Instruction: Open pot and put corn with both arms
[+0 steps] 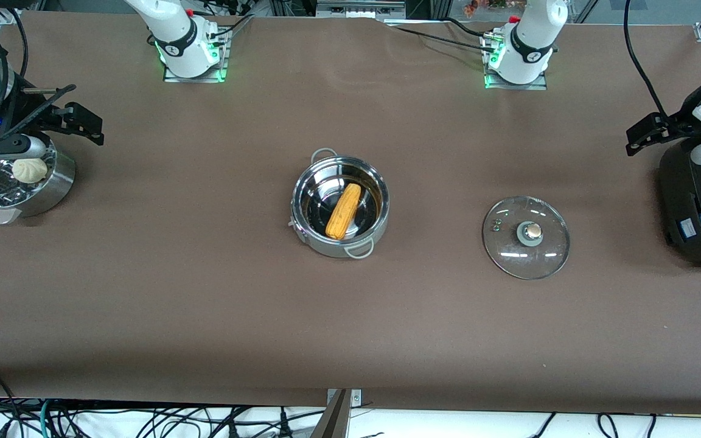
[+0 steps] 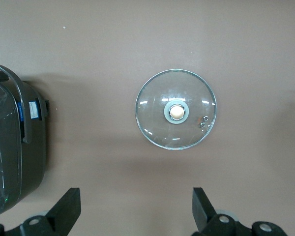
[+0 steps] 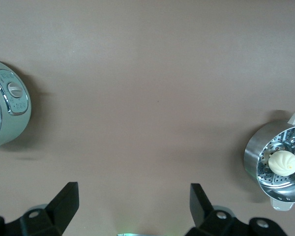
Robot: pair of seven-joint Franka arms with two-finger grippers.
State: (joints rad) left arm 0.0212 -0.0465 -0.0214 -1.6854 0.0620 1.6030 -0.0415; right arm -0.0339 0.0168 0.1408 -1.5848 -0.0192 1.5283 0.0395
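- The pot [image 1: 339, 206] is seen at the centre of the front view, uncovered, on the brown desk [image 1: 204, 292].
- The corn [image 1: 343, 211] is found inside the pot, lying diagonally.
- The glass lid [image 1: 526, 236] is laid flat on the desk, knob up, toward the left arm's end, well apart from the pot.
- The left gripper [image 1: 652, 134] is held at the frame's right edge, above the black cooker [image 1: 700, 207]; jaws apart, nothing gripped.
- The right gripper [image 1: 76, 121] is held at the upper left, over the steamer bowl [image 1: 19, 182] with the white bun [image 1: 29, 170]; jaws apart, nothing gripped.
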